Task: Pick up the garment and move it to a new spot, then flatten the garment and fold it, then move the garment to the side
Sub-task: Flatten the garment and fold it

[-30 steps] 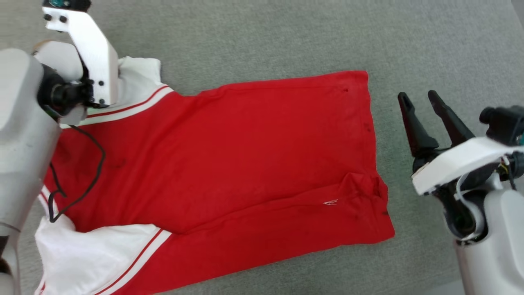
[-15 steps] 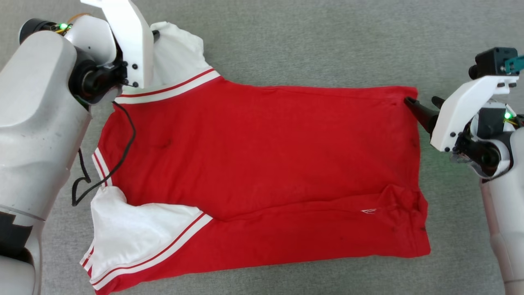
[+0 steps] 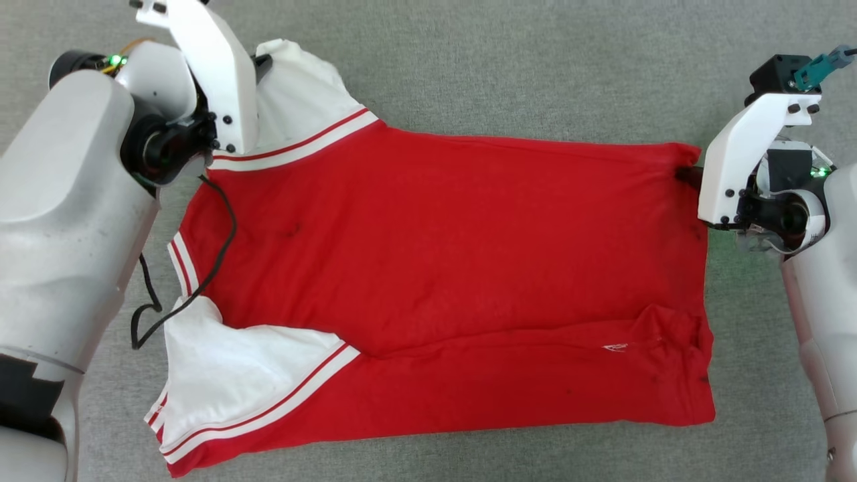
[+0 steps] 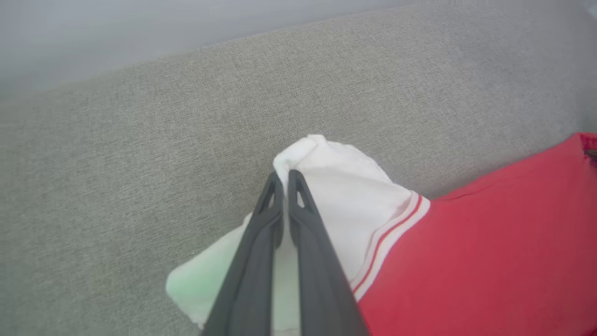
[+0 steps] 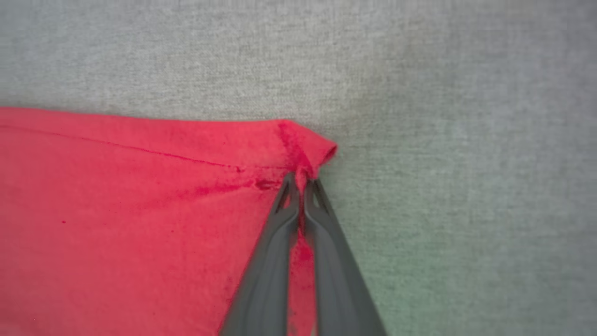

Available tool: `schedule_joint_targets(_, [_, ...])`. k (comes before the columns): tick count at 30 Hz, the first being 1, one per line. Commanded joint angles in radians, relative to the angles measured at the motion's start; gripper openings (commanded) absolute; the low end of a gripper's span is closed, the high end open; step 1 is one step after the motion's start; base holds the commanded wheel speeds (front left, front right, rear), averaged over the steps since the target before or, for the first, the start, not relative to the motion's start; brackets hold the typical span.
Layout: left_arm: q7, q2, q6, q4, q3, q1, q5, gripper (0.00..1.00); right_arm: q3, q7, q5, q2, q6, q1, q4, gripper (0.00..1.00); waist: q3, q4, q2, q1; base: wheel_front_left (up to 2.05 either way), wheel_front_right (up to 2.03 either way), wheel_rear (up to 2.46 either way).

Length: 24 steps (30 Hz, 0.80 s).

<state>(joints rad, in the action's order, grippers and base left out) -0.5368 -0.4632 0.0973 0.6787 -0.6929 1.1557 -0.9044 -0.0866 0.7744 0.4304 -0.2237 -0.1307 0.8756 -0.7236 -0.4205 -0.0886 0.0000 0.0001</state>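
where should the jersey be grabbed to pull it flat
At its far corners: the far sleeve tip from the left, the hem corner from the right, coming in low. The jersey lies thin and flat, so only edges and corners give a pinch.

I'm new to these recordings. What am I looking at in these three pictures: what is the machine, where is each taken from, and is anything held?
This is a two-armed robot working over a grey fabric surface. The wide picture comes from a camera on its head, looking down; the pale shapes at either side are its arms. The other two come from cameras on its wrists, each looking along that arm's two dark fingers. A red jersey with white sleeves and striped trim lies spread out, wrinkled near one corner. The left end effector is shut on the tip of a white sleeve. The right end effector is shut on a corner of the red hem. So both arms pinch the jersey at opposite ends.
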Motion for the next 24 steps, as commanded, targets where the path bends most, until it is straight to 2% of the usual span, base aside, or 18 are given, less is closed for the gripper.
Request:
schedule_joint_targets(1, [0.009,-0.003,0.000,-0.001,0.007,-0.011,-0.006,0.00,-0.007,-0.007,0.003,0.002,0.000,-0.002,-0.002,0.00,0.013,0.001,0.0000,-0.0001,0.00,0.00,0.00])
schedule_joint_targets(6, [0.062,-0.012,-0.007,-0.018,0.034,-0.069,-0.032,0.00,-0.022,-0.070,0.026,-0.033,0.000,-0.011,0.065,0.00,0.068,0.016,0.0000,-0.0001,0.00,0.00,0.00])
schedule_joint_targets(10, [0.091,-0.035,-0.006,-0.051,0.045,-0.147,-0.055,0.00,-0.035,-0.109,0.045,-0.058,0.000,-0.076,0.125,0.00,0.131,0.028,0.0000,-0.0001,0.00,0.00,0.00])
schedule_joint_targets(14, [0.115,-0.072,-0.028,-0.115,0.058,-0.248,-0.075,0.00,-0.043,-0.130,0.065,-0.075,0.000,-0.176,0.186,0.00,0.189,0.041,0.0000,-0.0001,0.00,0.00,0.00])
schedule_joint_targets(16, [0.132,-0.089,-0.045,-0.157,0.066,-0.310,-0.086,0.00,-0.044,-0.137,0.073,-0.084,0.000,-0.230,0.216,0.00,0.216,0.048,0.0000,-0.0001,0.00,0.00,0.00])
schedule_joint_targets(17, [0.152,-0.105,-0.076,-0.222,0.072,-0.408,-0.105,0.00,-0.030,-0.151,0.083,-0.094,0.000,-0.319,0.254,0.00,0.250,0.063,0.0000,-0.0001,0.00,0.00,0.00])
schedule_joint_targets(19, [0.165,-0.110,-0.099,-0.262,0.080,-0.478,-0.125,0.00,-0.024,-0.164,0.084,-0.096,0.000,-0.379,0.275,0.00,0.270,0.070,0.0000,-0.0001,0.00,0.00,0.00])
schedule_joint_targets(24, [0.201,-0.126,-0.163,-0.353,0.091,-0.661,-0.164,0.00,-0.004,-0.187,0.098,-0.078,0.000,-0.510,0.292,0.00,0.301,0.071,0.0000,-0.0001,0.00,0.00,0.00])
